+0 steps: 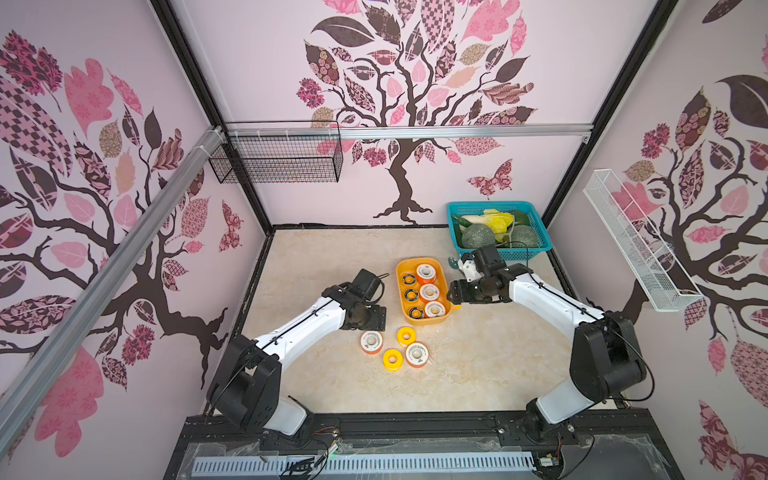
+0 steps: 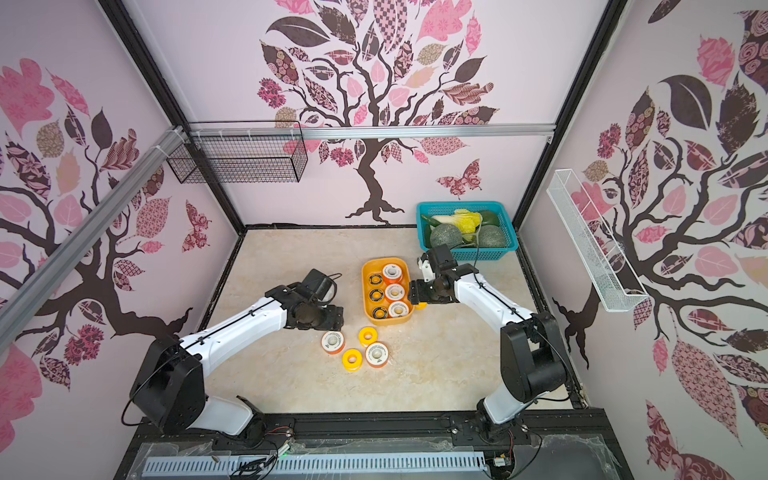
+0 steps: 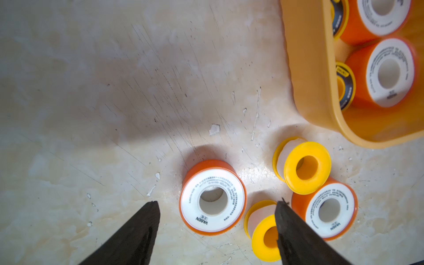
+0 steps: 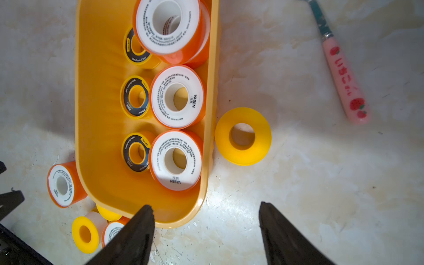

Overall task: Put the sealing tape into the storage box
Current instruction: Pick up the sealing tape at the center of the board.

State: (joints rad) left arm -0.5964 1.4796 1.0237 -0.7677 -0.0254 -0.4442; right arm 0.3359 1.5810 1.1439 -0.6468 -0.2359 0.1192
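Observation:
The storage box [image 1: 400, 305] [image 2: 365, 305], a shallow yellow-orange tub, sits mid-table with several sealing tape spools inside: white-faced ones [image 4: 177, 98] and black-ringed ones [image 4: 135, 96]. In front of it, loose on the table, lie two white-faced spools [image 1: 371, 342] [image 1: 416, 354] and two yellow ones [image 1: 405, 336] [image 1: 392, 359]. My left gripper [image 3: 216, 204] [image 1: 374, 318] hangs open above them, a white-faced spool [image 3: 213, 198] below its gap, nothing held. My right gripper [image 4: 205, 205] [image 1: 452, 293] is open and empty over the box's near right corner. A yellow spool [image 4: 243, 136] lies just outside the box's right wall.
A teal latticed basket [image 1: 490, 204] of vegetables stands at the back right. A teal spoon with a pink handle [image 4: 344, 91] lies right of the box. A black wire basket [image 1: 278, 158] and a white mesh basket [image 1: 636, 241] hang on the walls.

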